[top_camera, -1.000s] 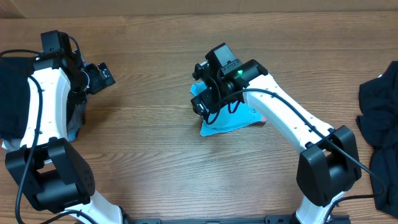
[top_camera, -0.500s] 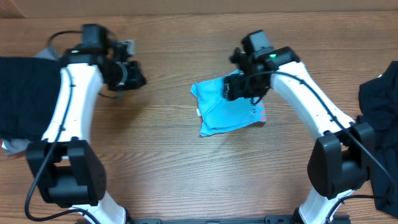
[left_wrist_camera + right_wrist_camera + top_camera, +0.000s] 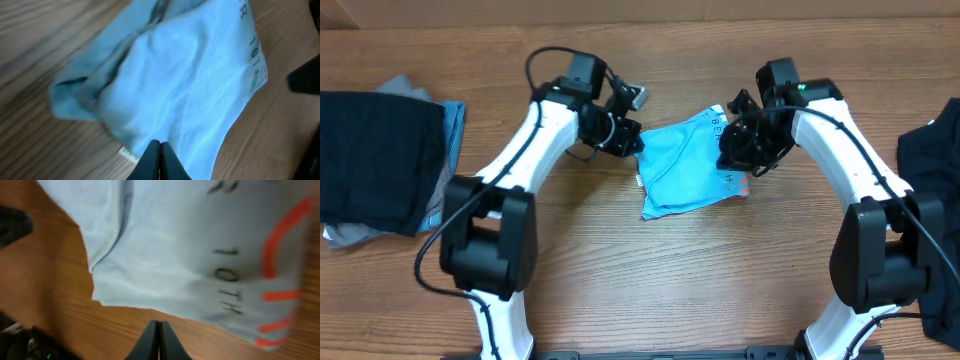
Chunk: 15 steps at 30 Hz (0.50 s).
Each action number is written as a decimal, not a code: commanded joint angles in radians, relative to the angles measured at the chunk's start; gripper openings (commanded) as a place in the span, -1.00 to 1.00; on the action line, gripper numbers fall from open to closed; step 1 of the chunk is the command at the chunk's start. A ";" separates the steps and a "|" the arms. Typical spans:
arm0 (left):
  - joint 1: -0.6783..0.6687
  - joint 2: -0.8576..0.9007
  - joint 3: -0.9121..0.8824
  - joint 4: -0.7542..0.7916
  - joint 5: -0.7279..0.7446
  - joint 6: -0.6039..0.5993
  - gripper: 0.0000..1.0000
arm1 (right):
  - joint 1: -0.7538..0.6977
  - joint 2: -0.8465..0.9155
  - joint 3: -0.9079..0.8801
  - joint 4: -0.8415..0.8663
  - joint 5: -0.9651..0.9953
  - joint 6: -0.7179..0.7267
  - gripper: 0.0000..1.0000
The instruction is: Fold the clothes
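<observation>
The shirt (image 3: 685,172) lies on the table (image 3: 620,270) as a small, roughly square bundle, lettering and red print along its right edge, one loose fold bunched at its upper left corner; the left gripper (image 3: 630,142) hangs at the shirt's left edge and the right gripper (image 3: 736,155) at its right edge, over the print; in each wrist view the fingers (image 3: 153,164) are pressed together with no cloth between them, and the same goes for the right pair (image 3: 150,347); well left of the shirt sits a pile (image 3: 375,160) of folded dark tops, and well right of it a black heap (image 3: 930,180) waits unfolded; I judge this shirt to be still bunched up and not yet folded, with spreading it out as the step in hand; the next move calls for both jaws to part, come down on opposite edges, and pinch the loose top cloth, so the bundle opens out when lifted.
</observation>
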 commanded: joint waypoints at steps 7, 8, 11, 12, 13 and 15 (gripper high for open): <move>-0.016 0.012 0.011 0.024 0.080 0.034 -0.92 | 0.014 -0.031 -0.235 0.327 -0.456 -0.082 -0.92; -0.016 0.014 0.011 0.025 0.076 0.034 -0.92 | 0.014 -0.031 -0.245 0.341 -0.456 -0.082 -0.92; -0.016 0.021 0.011 0.029 0.071 0.042 -0.92 | 0.014 -0.031 -0.256 0.368 -0.456 -0.082 -0.92; -0.016 0.024 0.011 0.031 0.063 0.042 -0.92 | 0.015 -0.031 -0.257 0.378 -0.457 -0.082 -0.92; -0.016 0.030 0.011 0.036 0.051 0.042 -0.92 | 0.018 -0.031 -0.257 0.389 -0.456 -0.082 -0.92; -0.015 0.043 0.011 0.050 0.050 0.041 -0.92 | 0.025 -0.031 -0.257 0.413 -0.455 -0.082 -0.92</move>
